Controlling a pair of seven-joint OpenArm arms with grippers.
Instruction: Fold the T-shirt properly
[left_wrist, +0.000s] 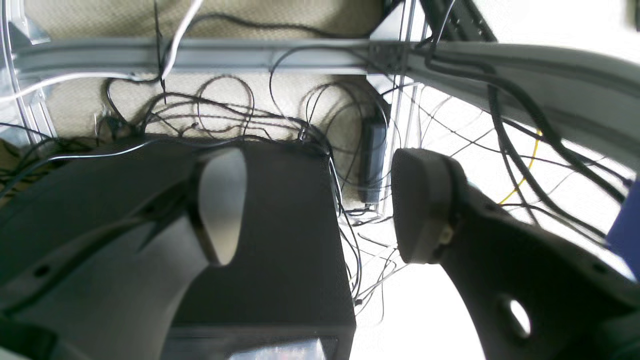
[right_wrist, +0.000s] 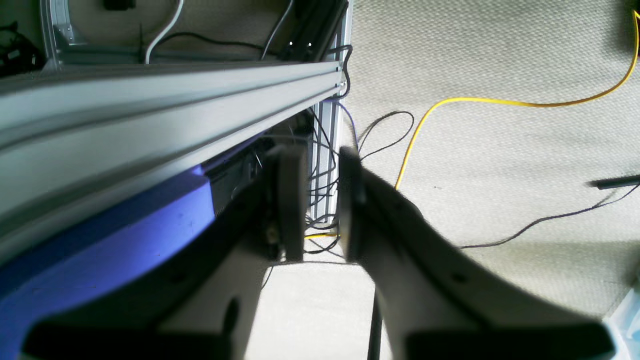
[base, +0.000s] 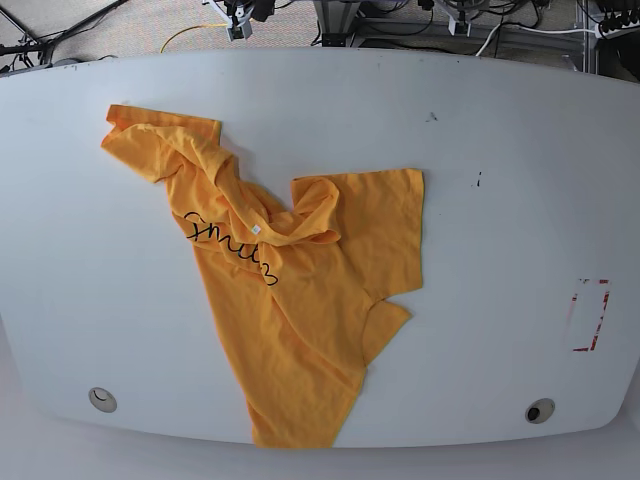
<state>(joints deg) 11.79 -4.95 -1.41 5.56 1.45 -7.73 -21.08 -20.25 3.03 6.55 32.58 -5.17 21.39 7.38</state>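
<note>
The orange-yellow T-shirt (base: 300, 300) lies crumpled on the white table (base: 500, 150), left of centre, and reaches from the far left to the front edge. Its black cursive lettering (base: 235, 245) faces up, and a small white tag (base: 256, 229) shows at the bunched neck. One sleeve (base: 385, 215) lies spread to the right. My left gripper (left_wrist: 320, 200) is open wide and empty, off the table, over cables. My right gripper (right_wrist: 322, 200) is empty with a narrow gap between its fingers, beside the table frame over carpet. Neither wrist view shows the shirt.
A red rectangular mark (base: 590, 315) is on the table at the right. Two round holes (base: 100, 400) (base: 540, 411) sit near the front edge. A black box (left_wrist: 280, 240), tangled cables and an aluminium frame rail (right_wrist: 150, 100) lie below the grippers. A yellow cable (right_wrist: 500, 102) crosses the carpet.
</note>
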